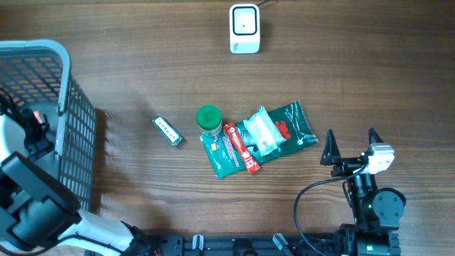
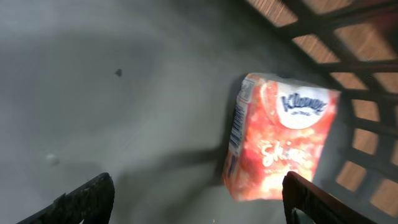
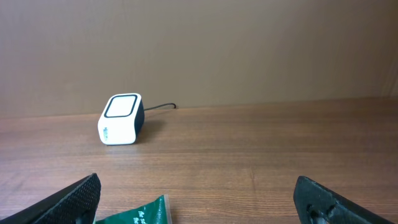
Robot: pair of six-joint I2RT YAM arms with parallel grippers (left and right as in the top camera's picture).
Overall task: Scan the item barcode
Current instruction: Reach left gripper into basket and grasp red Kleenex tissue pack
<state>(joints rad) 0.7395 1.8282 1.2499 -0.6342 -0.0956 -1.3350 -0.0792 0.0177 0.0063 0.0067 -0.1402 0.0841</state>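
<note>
The left arm (image 1: 32, 192) is reached down into the grey basket (image 1: 78, 135) at the table's (image 1: 142, 57) left edge. The left gripper (image 2: 198, 190) is spread wide with nothing gripped, above a red tissue pack (image 2: 280, 143) lying on the basket floor beside the mesh wall. The right gripper (image 1: 351, 139) is held raised at the near right, its 2 fingers fully apart and empty, facing the white scanner (image 1: 244, 28) at the far edge. Open tabletop is seen between the scanner and the green pouch (image 1: 295, 124) and jar (image 1: 209, 119).
</note>
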